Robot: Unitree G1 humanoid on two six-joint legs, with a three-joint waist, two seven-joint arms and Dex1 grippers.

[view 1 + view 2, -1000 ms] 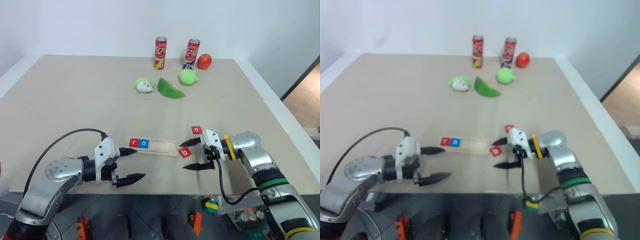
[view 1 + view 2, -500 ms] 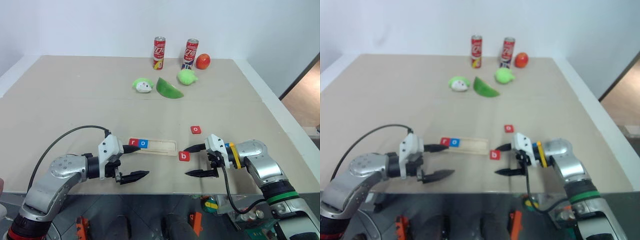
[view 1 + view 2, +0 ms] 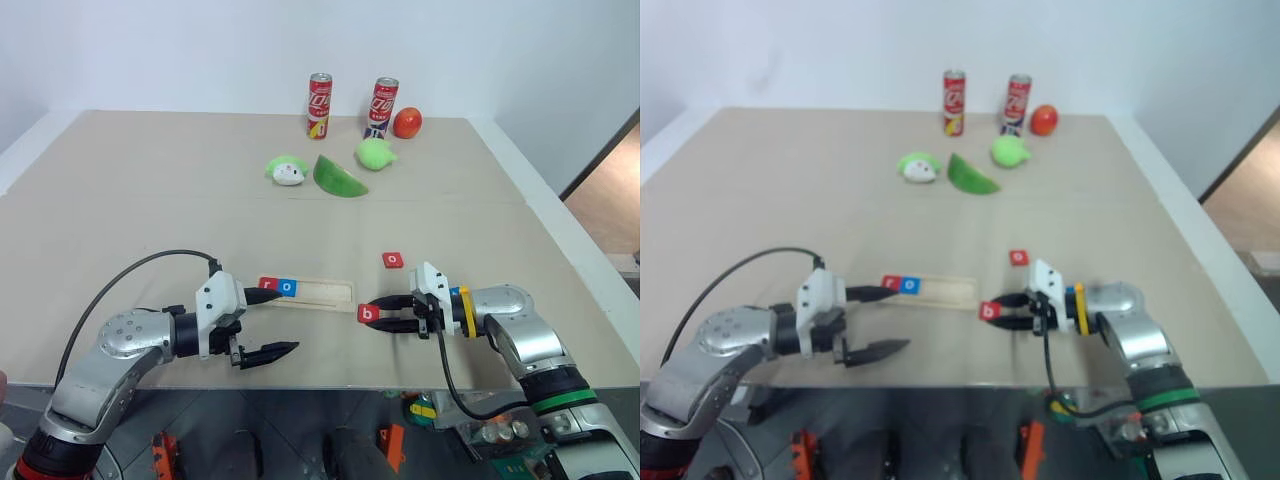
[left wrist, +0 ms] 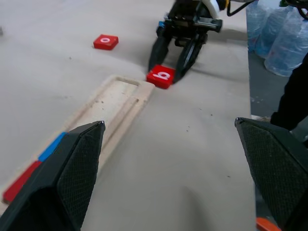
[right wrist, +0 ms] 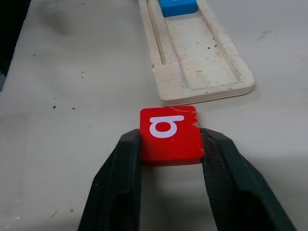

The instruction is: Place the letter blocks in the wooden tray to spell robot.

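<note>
Beige and wide, the table [image 3: 150, 190] runs back to a white wall. From the head views, the wooden tray [image 3: 318, 292] lies near the front edge with a red r block [image 3: 268, 284] and a blue o block [image 3: 288, 287] side by side at its left end; the rest of the groove is bare. Just off the tray's right end sits the red b block [image 3: 368, 314], with the right pincer [image 3: 375, 314] clamped on it, a black finger on each side, the tile resting on the table. A second red o block [image 3: 393, 260] lies apart, farther back. The left pincer [image 3: 268, 322] stands wide open, one fingertip at the tray's left end beside the r block, gripping nothing. At the back stand two red cans [image 3: 320, 105], a red ball [image 3: 407, 122], and green toys [image 3: 340, 176].

From the left wrist, the wide-apart fingers [image 4: 72, 173] frame the tray, with the right pincer's fingers against both sides of the b block.

From the right wrist, both fingers [image 5: 118, 178] press the tile's opposite edges, just short of the tray's rounded end.
</note>
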